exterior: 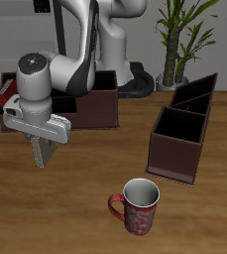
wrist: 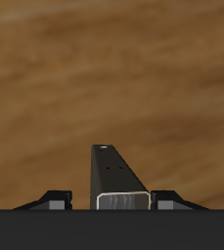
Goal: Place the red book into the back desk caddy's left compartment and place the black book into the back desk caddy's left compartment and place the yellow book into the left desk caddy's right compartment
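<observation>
Wrist view shows the pincer (wrist: pixel 121 200) closed on a black book (wrist: pixel 118 176), gripped end-on over bare wooden table (wrist: pixel 104 78). Seen from outside, the pincer (exterior: pixel 43 157) hangs just above the tabletop. Behind it stands the back desk caddy (exterior: pixel 90 104), a red book (exterior: pixel 5 96) inside it. Well off sits the left desk caddy (exterior: pixel 184 129), and nearer the front a red mug (exterior: pixel 137 206).

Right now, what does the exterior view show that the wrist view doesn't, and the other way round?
Only the exterior view shows the back desk caddy, the left desk caddy, a red mug, a potted plant and something red behind the arm. Only the wrist view shows the dark book's edge up close between the fingers. Both share the gripper, that book and the wooden table.
</observation>
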Robot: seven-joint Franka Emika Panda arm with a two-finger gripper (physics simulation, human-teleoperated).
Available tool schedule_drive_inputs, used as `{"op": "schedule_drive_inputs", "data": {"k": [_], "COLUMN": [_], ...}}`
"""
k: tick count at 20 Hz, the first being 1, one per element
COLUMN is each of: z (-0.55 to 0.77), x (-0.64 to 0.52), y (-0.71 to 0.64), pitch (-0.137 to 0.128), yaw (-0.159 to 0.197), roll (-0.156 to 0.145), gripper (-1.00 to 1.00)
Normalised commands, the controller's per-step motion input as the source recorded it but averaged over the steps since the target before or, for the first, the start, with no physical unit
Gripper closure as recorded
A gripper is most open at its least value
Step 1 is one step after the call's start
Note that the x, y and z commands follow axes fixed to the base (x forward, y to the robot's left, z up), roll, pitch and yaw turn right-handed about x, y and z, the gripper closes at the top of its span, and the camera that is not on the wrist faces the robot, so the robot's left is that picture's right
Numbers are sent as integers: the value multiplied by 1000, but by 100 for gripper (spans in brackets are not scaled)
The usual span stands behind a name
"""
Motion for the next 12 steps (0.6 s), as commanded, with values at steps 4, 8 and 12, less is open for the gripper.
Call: {"op": "schedule_drive_inputs", "data": {"k": [4, 8, 12], "z": [163, 253, 544], "x": [-20, 86, 179], "y": [-47, 15, 246], "pitch": [-11, 6, 36], "yaw": [-19, -37, 45], "roll": [-21, -18, -69], "gripper": [100, 100, 100]}}
